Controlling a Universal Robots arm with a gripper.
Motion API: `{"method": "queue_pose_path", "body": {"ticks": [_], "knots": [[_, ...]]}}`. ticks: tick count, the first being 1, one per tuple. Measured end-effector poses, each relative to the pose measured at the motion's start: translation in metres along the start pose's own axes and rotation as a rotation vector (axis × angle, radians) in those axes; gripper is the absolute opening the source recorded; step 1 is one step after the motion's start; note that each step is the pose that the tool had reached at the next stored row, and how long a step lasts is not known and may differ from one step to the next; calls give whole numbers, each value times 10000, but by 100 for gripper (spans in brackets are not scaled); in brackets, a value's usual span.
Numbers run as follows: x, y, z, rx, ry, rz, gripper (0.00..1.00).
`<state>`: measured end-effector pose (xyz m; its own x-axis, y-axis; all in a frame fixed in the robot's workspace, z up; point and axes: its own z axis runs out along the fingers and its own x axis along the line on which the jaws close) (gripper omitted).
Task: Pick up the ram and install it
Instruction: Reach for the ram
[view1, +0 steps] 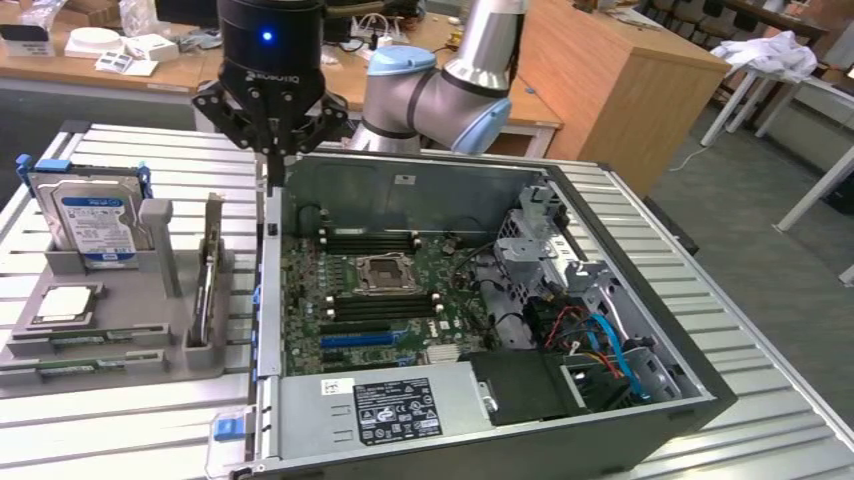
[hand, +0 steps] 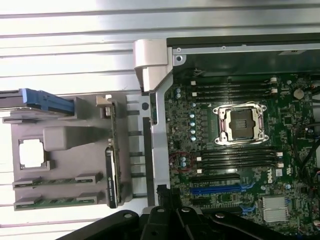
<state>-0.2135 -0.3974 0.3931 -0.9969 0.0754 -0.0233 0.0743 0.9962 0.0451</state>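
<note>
Two green ram sticks (view1: 83, 341) (hand: 57, 181) stand on edge in slots at the front of a grey holder tray (view1: 134, 330), to the exterior view's left of the open computer case (view1: 534, 300). My black gripper (view1: 272, 152) hangs high above the case's wall nearest the tray, well behind the ram. Its fingers meet at a point, shut and empty. In the wrist view the gripper (hand: 167, 200) sits over that wall, between tray and motherboard. Dark memory slots (view1: 367, 240) (hand: 235, 89) flank the processor socket (view1: 387, 270) (hand: 242, 122).
The tray also holds a blue-labelled hard drive (view1: 91, 215), a square silver processor chip (view1: 64, 303) (hand: 32, 152) and an upright card (view1: 210, 275) (hand: 112, 165). A power supply (view1: 400, 405) and cables (view1: 601, 340) crowd the case's front and right. A wooden desk (view1: 614, 80) stands behind.
</note>
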Motion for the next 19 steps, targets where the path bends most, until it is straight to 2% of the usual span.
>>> {"method": "queue_pose_path", "body": {"ticks": [8, 19], "knots": [[171, -9, -4, 0, 0, -1, 11], [469, -25, -10, 0, 0, -1, 11]]}}
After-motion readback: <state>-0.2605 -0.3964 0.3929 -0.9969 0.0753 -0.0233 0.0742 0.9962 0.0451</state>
